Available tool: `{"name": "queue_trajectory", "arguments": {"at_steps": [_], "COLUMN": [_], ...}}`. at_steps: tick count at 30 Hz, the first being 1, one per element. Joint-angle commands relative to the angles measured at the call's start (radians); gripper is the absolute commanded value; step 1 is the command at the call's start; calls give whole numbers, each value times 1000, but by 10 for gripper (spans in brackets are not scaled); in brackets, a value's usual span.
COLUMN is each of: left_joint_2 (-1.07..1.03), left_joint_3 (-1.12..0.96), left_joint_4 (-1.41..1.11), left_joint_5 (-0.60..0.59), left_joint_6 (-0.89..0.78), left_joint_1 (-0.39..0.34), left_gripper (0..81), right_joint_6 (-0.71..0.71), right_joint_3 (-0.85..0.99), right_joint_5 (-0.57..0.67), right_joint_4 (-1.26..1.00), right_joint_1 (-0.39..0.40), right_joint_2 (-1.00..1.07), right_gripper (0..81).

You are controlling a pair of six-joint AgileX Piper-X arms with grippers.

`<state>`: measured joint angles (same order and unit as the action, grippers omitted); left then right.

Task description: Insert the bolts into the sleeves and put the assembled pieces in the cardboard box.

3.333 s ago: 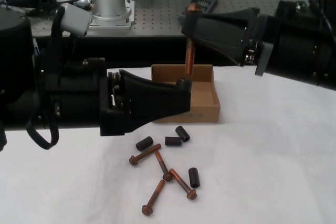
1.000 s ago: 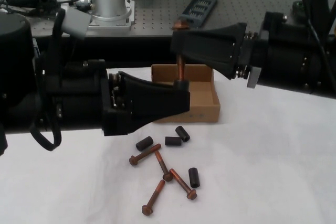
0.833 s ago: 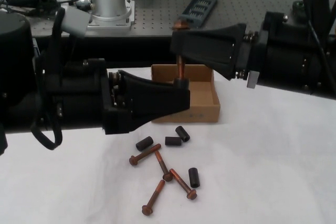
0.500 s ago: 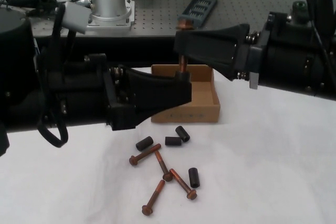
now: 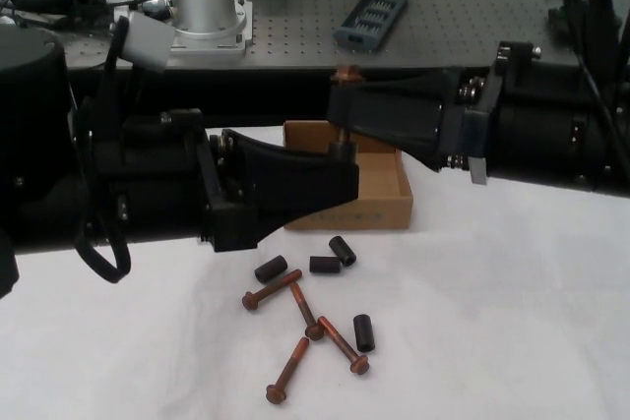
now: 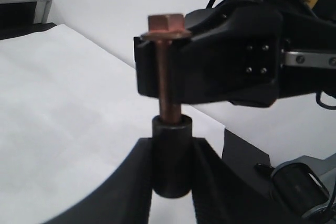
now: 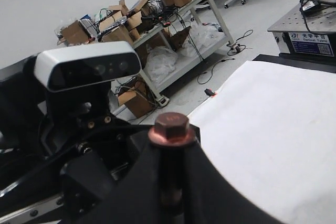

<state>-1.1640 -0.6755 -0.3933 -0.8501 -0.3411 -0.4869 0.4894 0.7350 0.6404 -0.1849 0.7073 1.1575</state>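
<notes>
**Bolt meeting sleeve above the box, centre of the high view**

The right gripper [image 5: 340,113] is clamped on a copper bolt [image 6: 168,85] just under its hex head, with the shank upright. Directly beneath, the left gripper [image 5: 341,170] pinches a black sleeve [image 6: 171,153] with its bore facing up. The shank's lower end seems just inside the sleeve's mouth. Behind this pair sits the cardboard box [image 5: 382,206], and the loose bolts [image 5: 307,312] and loose sleeves [image 5: 324,265] lie on the white sheet [image 5: 512,322] at lower centre. To seat the bolt well, I judge the shank should stay in line with the bore and go straight down slowly against a firm left grip. The right fingers look likely to reach the sleeve's rim before the head does, so the last stretch may need a release.
</notes>
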Motion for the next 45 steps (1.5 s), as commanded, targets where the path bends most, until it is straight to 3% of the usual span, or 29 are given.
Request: {"name": "queue_trajectory", "arguments": {"at_steps": [1, 11, 13, 18, 29, 36, 45], "left_joint_2": [10, 10, 10, 10, 10, 10, 10], "left_joint_3": [-16, -16, -16, -16, -16, -16, -16], "left_joint_4": [-50, -56, -56, -56, -58, -57, -193], "left_joint_5": [60, 60, 60, 60, 58, 61, 71], "left_joint_6": [33, 26, 26, 26, 26, 51, 92], "left_joint_1": [10, 10, 10, 10, 10, 10, 10], "left_gripper": [6, 6, 6, 6, 6, 6, 6], "right_joint_6": [10, 10, 3, 57, 63, 3, -103], "right_joint_3": [0, 0, 0, 0, 3, 45, 71], "right_joint_5": [114, 109, 109, 42, 17, 96, 87], "right_joint_4": [39, 67, 67, 67, 67, 75, 288], "right_joint_1": [6, 6, 6, 6, 6, 6, 6], "right_joint_2": [-13, -13, -13, -13, -13, -13, -13], "right_gripper": [17, 0, 76, 487, 445, 400, 400]}}
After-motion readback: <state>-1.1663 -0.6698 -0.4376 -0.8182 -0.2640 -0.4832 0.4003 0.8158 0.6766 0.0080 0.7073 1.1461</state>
